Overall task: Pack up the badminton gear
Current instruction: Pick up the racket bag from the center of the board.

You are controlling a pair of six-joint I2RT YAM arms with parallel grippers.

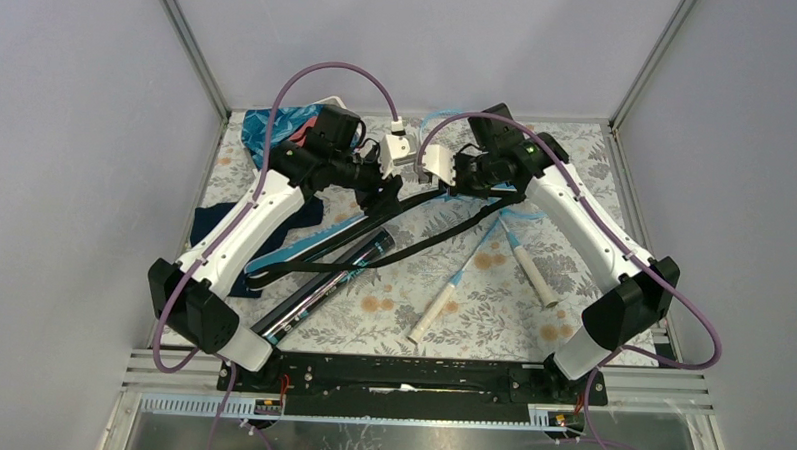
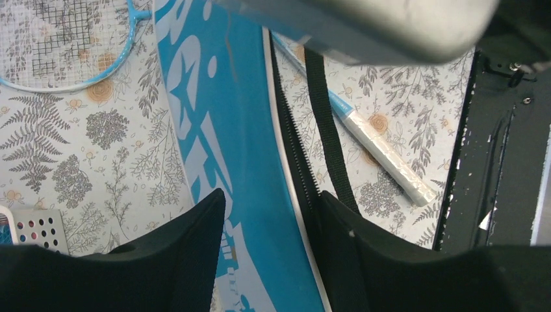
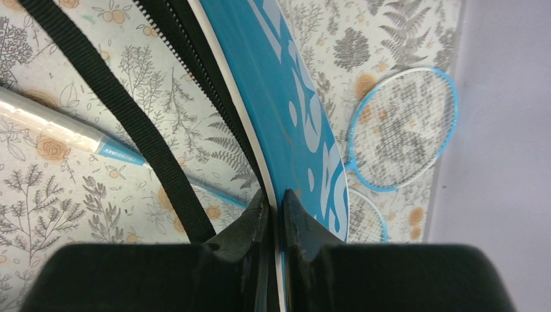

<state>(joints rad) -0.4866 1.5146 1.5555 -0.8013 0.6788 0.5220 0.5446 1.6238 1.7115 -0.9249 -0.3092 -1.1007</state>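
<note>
Blue racket bag [image 3: 286,84] with pale lettering runs diagonally through both wrist views, its open black zipper [image 2: 295,149] and loose black strap [image 2: 328,130] lying along one side. Right gripper [image 3: 276,195], at the bottom centre of its view, is pinched nearly closed on the bag's white-piped edge. Left gripper [image 2: 269,195] stands partly wide, its black fingers astride the same edge elsewhere along the bag, with fabric and zipper between them and no firm pinch visible. From overhead, the bag slants from lower left to centre, held up above the floral counter [image 1: 491,328]. The long black tube [image 1: 328,278] lies just beside it at lower left, and two light-blue rackets [image 1: 436,311] with white handles lie right of centre, outside the bag. No shuttlecocks can be seen. The step in hand looks like gaining a two-point hold to spread the bag's mouth. To do it well, the left gripper should probably take one fabric layer only, clear of the strap, before any pull. The two should then draw apart gently so the right grip does not slip off the piping.
</note>
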